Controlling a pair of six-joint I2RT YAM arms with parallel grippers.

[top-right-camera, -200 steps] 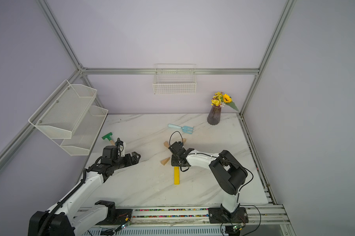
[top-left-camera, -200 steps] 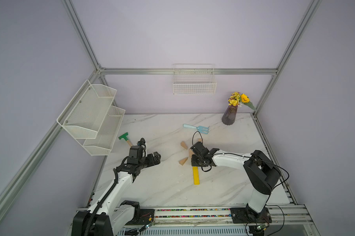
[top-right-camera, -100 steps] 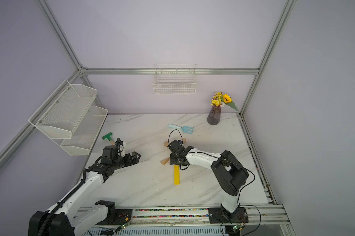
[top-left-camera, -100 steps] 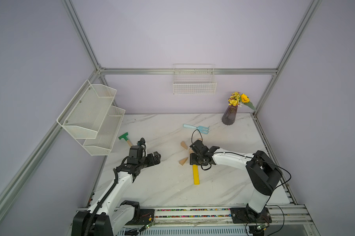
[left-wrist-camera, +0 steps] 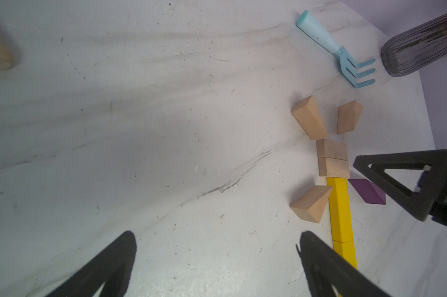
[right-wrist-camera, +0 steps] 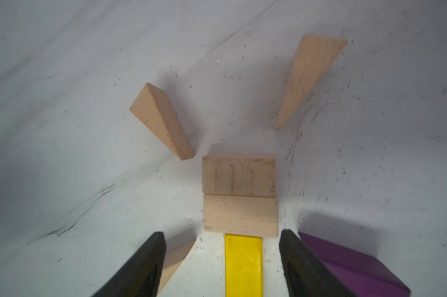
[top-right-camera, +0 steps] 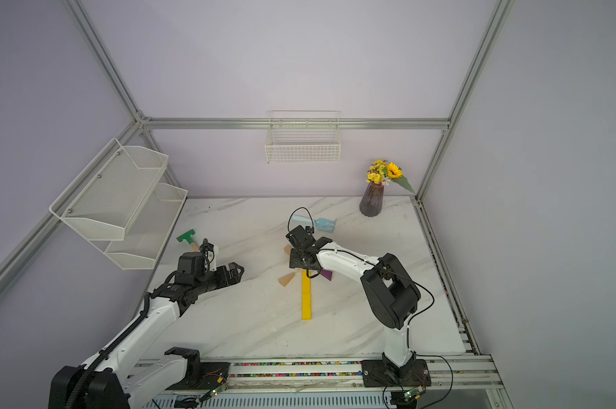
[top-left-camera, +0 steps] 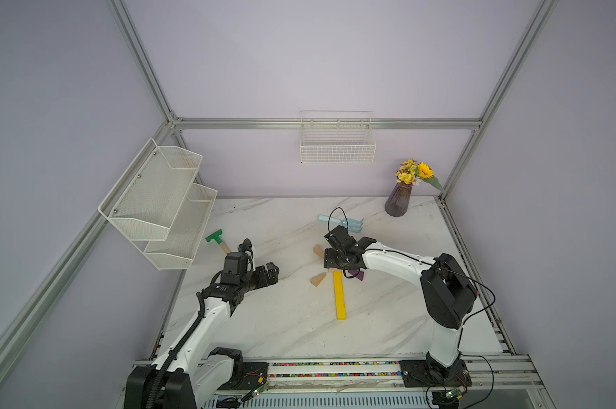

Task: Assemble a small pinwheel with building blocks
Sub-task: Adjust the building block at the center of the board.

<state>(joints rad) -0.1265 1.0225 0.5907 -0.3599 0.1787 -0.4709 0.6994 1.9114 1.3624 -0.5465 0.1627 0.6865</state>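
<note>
Since the prior frame the right gripper (right-wrist-camera: pixel 221 232) has shifted toward the far wall, jaws released astride the yellow stem (right-wrist-camera: pixel 243 264); left gripper (left-wrist-camera: pixel 217 232) hangs spread, empty; the pinwheel (left-wrist-camera: pixel 331 164) lies on the bench (left-wrist-camera: pixel 140 128), seemingly complete bar one tan wedge (right-wrist-camera: pixel 307 77) lying apart from its hub (right-wrist-camera: pixel 240 195).

Right gripper (right-wrist-camera: pixel 222 232), jaws spread, straddles the yellow bar (right-wrist-camera: pixel 243 264); the bar's end meets two touching tan blocks (right-wrist-camera: pixel 240 195), purple wedge (right-wrist-camera: pixel 346 267) just beside.

We record soft, even, moderately bright light in both top views. In the wrist views the white marbled tabletop (right-wrist-camera: pixel 88 77) carries diffuse grey shadows, and nearest edges blur slightly.
</note>
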